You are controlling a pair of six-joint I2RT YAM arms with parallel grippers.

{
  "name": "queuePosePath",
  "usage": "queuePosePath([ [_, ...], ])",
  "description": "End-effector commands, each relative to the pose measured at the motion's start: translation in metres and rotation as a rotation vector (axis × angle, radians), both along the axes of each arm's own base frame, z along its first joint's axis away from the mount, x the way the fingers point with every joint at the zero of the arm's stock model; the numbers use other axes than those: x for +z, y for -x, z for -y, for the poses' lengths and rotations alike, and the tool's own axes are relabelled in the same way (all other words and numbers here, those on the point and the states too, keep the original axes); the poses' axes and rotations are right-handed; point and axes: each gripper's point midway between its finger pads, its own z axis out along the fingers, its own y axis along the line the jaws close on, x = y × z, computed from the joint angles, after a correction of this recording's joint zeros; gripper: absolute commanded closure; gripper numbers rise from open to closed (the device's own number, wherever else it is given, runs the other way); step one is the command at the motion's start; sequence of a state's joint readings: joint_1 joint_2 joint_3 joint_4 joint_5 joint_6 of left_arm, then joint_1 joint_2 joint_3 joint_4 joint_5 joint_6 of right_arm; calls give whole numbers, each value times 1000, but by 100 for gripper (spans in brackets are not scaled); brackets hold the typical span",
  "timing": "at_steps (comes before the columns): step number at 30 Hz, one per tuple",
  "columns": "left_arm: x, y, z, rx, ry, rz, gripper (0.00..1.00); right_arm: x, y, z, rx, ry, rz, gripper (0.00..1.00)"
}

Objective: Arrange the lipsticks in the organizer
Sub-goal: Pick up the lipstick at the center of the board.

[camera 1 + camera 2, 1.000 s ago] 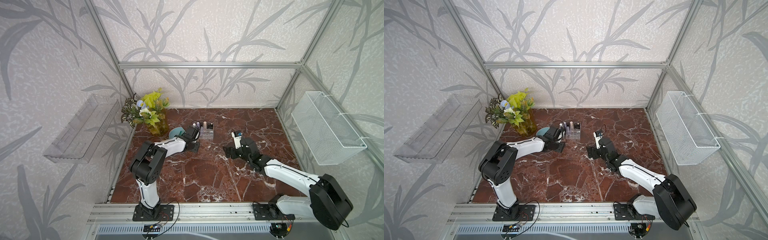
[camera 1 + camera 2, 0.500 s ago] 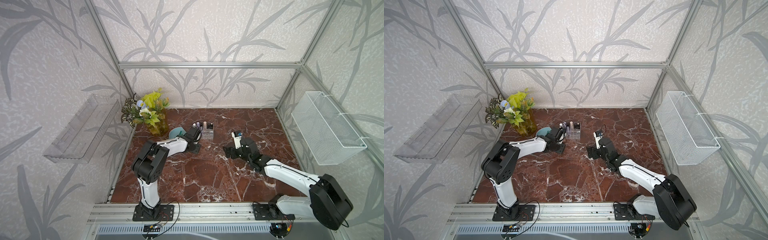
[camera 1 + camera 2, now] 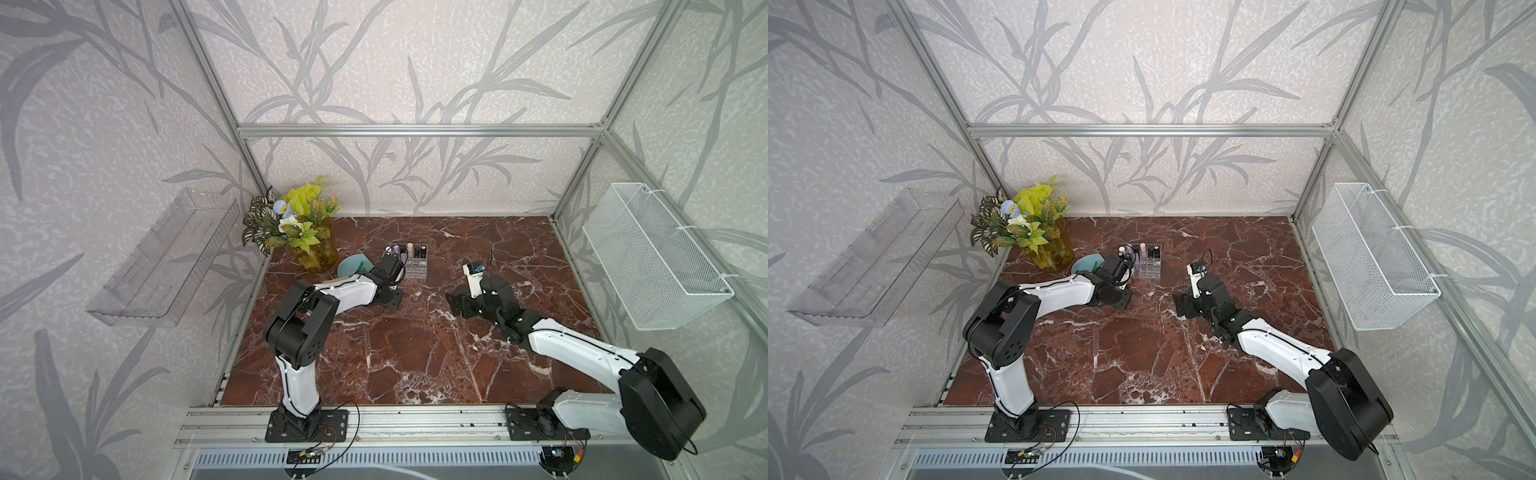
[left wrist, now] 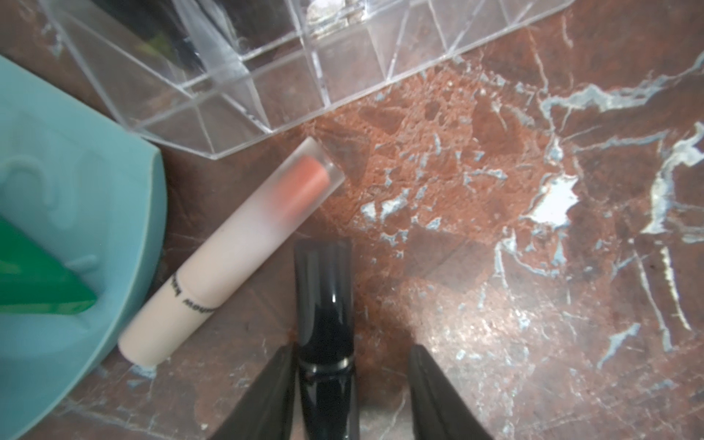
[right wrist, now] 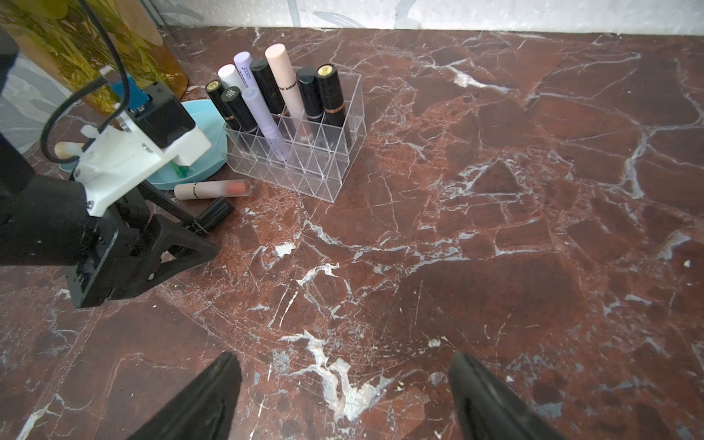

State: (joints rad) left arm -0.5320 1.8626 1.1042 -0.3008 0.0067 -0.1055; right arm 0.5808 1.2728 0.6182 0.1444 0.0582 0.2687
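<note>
The clear organizer (image 5: pixel 304 167) stands near the back of the table, also seen in both top views (image 3: pixel 415 266) (image 3: pixel 1148 266). Several lipsticks (image 5: pixel 266 95) stand upright in its rear compartments. A pale pink lipstick (image 4: pixel 236 251) lies flat between the organizer (image 4: pixel 266 76) and a teal dish. Beside it lies a black lipstick (image 4: pixel 324 304), between the jaws of my left gripper (image 4: pixel 350 350). It touches one finger and a gap shows to the other, so the jaws are open. My right gripper (image 5: pixel 343 358) hangs open over bare marble, holding nothing.
A teal dish (image 4: pixel 76 190) holding a green toy rake (image 4: pixel 34 282) sits against the organizer's left side. A vase of leaves (image 3: pixel 307 241) stands in the back left corner. A clear wall tray (image 3: pixel 162 257) and a white mesh basket (image 3: pixel 652 257) hang on the side walls.
The left arm has shifted slightly beside the organizer. The right arm has not moved.
</note>
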Motion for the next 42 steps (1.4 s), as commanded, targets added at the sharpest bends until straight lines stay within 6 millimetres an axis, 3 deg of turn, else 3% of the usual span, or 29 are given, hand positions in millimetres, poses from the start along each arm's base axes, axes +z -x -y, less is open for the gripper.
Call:
queuePosePath([
  [1,-16,26,-7,-15,-43,-92,58,16,-2,-3,1,-30,25,10],
  [11,-11,29,-10,4,-54,-101,62,16,-3,-3,-2,-25,26,10],
  [17,-5,29,-9,5,-43,-88,79,18,-1,-2,1,-28,30,10],
  [20,6,28,-1,-16,-3,-72,82,25,0,-2,5,-32,34,10],
  [23,31,31,19,-65,114,-48,85,32,4,-3,27,-29,27,8],
  [30,118,54,75,-260,481,-11,88,65,19,-14,178,-172,-59,1],
  [36,164,90,97,-413,718,-38,87,118,42,-39,450,-408,-107,1],
  [42,208,114,102,-515,878,19,88,148,52,-61,645,-539,-205,3],
])
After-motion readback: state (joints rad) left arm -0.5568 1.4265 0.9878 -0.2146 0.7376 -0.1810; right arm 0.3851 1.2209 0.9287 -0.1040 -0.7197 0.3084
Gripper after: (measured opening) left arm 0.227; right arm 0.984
